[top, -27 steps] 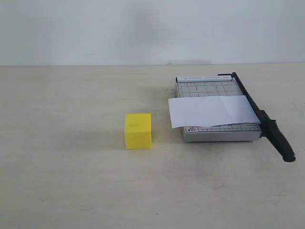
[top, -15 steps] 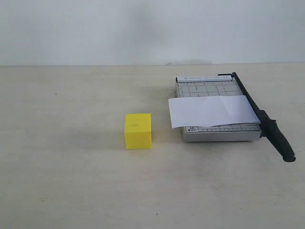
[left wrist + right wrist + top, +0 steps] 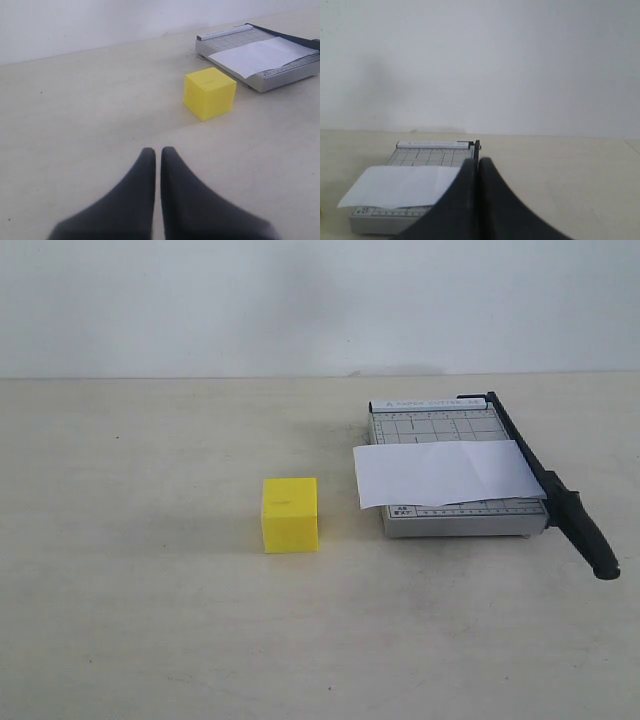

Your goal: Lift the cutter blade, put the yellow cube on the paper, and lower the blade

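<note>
Toward the right side of the bench (image 3: 150,590), the grey trimmer board (image 3: 440,425) lies with the paper (image 3: 445,473) spread across it. The cutter blade (image 3: 556,492) is fully down along the board's right edge, its thick handle jutting past the board's near right corner. The yellow cube (image 3: 290,514) stands near the bench's middle, apart from the board's left edge. Both the left gripper (image 3: 157,155) and the right gripper (image 3: 477,162) have their jaws pressed together with nothing between them, and neither has reached its target.

Raising the blade looks like the first step, and it likely falls to the right arm. It should spread its jaws, come in over the overhanging handle and close across its thick part. The lift should follow the arc about the far hinge rather than pull straight up, so the board does not skid and the paper stays flat
</note>
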Controlling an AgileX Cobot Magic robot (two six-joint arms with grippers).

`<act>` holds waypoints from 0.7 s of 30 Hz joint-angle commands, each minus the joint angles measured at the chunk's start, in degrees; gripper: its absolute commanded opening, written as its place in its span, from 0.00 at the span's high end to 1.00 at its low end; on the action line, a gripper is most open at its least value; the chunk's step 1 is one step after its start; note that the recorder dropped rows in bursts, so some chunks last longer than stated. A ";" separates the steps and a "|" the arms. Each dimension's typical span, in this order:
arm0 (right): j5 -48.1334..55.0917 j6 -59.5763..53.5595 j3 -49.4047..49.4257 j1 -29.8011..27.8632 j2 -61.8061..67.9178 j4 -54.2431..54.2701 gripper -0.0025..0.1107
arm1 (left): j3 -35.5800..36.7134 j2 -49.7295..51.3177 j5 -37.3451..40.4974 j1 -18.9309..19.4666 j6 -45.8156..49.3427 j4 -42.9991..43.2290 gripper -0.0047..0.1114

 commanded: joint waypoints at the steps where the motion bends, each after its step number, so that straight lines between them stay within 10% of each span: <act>1: -5.07 3.68 0.27 0.00 -0.28 1.30 0.98 | 0.19 -0.07 -0.34 -0.17 0.02 -0.18 0.92; 12: -15.63 15.01 0.27 0.00 -0.28 8.45 0.98 | 0.19 -0.07 -0.34 -0.17 0.02 -0.18 0.92; 21: 1.26 9.38 -6.64 0.00 -0.28 9.25 0.98 | 0.19 -0.07 -0.45 -0.17 0.02 -0.18 0.92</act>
